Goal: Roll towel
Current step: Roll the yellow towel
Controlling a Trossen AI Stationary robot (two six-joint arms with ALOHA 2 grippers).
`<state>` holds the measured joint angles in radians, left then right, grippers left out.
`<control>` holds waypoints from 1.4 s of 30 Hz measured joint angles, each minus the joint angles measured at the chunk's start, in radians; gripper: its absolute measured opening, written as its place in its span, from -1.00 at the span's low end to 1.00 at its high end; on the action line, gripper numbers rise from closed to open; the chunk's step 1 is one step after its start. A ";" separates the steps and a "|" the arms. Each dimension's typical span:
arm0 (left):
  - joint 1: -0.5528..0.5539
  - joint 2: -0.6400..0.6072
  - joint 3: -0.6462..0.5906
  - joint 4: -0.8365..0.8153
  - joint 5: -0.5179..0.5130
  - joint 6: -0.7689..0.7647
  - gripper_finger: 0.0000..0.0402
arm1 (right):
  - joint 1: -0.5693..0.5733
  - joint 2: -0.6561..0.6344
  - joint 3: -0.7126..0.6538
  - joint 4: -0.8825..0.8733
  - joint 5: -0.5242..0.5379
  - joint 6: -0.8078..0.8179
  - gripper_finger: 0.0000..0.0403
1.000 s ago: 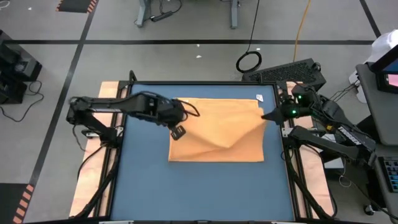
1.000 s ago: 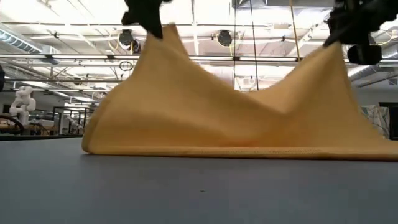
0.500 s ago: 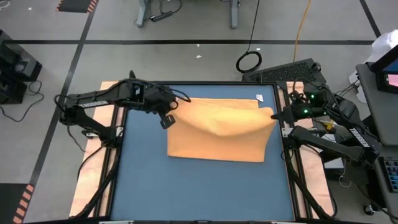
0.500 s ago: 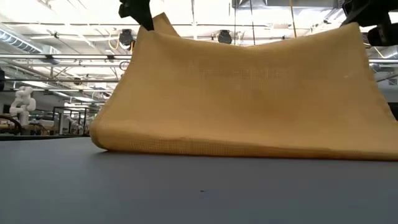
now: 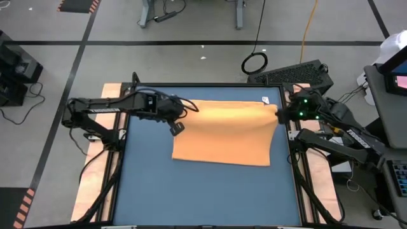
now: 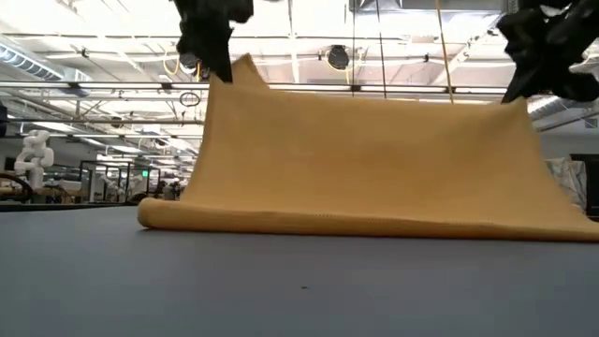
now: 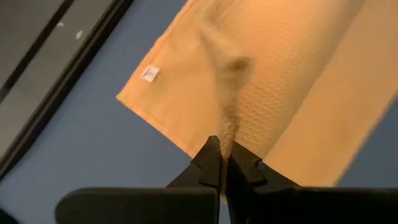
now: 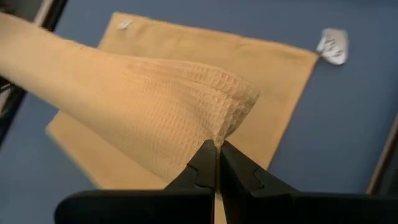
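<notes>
Towel (image 5: 222, 137) on the blue table (image 5: 210, 191), far half lying flat, near edge lifted and stretched taut between both arms. Left gripper (image 5: 176, 121) pinched tight on one raised corner, right gripper (image 5: 278, 113) pinched tight on the other — cloth hanging like a curtain from each. Long axis side to side, parallel to the line between the jaws, neither arm nearer; likely next, both carrying that edge evenly toward the far hem to lay it down

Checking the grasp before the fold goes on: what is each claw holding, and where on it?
Both hold the towel: the left claw and the right claw each pinch a raised corner of its lifted edge.
</notes>
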<state>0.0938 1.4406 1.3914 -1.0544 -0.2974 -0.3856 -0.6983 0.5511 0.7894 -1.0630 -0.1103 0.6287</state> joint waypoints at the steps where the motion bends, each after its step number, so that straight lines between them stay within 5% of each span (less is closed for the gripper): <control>1: 0.004 0.000 -0.019 0.022 -0.015 -0.001 -0.96 | 0.000 0.001 -0.016 0.018 0.022 0.000 -1.00; 12: 0.037 0.000 -0.113 0.104 -0.027 -0.001 -0.96 | 0.000 0.053 -0.191 0.207 0.035 -0.013 -1.00; 21: 0.021 -0.017 -0.109 0.103 0.034 -0.012 -0.96 | 0.000 0.058 -0.149 0.158 -0.043 -0.017 -1.00; 28: 0.047 0.003 -0.108 0.124 -0.011 0.072 -0.96 | 0.000 0.084 -0.140 0.185 0.147 -0.047 -1.00; 42: 0.090 0.106 -0.109 0.140 -0.085 0.165 -0.96 | 0.000 0.315 -0.140 0.283 0.272 -0.147 -1.00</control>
<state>0.1837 1.5463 1.2827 -0.9146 -0.3828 -0.2201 -0.6984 0.8664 0.6491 -0.7795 0.1614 0.4816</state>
